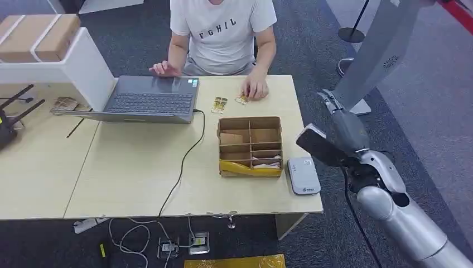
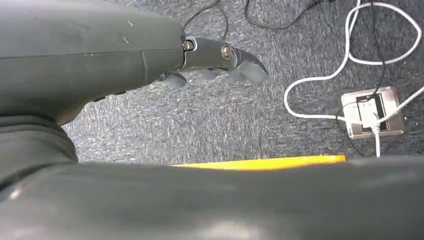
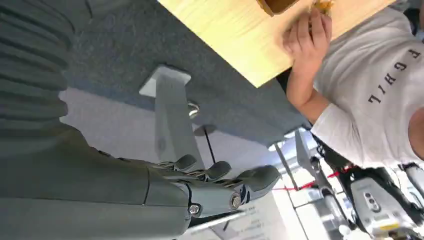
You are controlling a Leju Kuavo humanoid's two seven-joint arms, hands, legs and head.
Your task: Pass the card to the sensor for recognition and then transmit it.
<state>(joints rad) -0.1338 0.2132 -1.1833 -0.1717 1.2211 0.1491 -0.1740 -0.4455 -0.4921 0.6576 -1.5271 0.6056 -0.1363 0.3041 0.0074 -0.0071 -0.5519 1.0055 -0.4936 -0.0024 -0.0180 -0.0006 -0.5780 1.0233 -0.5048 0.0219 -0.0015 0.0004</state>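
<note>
With the right hand held empty, fingers apart, off the tabletop edge, the cards beside the person's hand could be missed or the divided box knocked in reaching across.

— Where's its silver right arm?
— Raised off to the right, forearm angled up and forward, with the grey right hand at its tip, fingers slightly curled and apart, holding nothing.
— And the other?
— The dark grey left hand hangs down, fingers loosely curled, empty.
</note>
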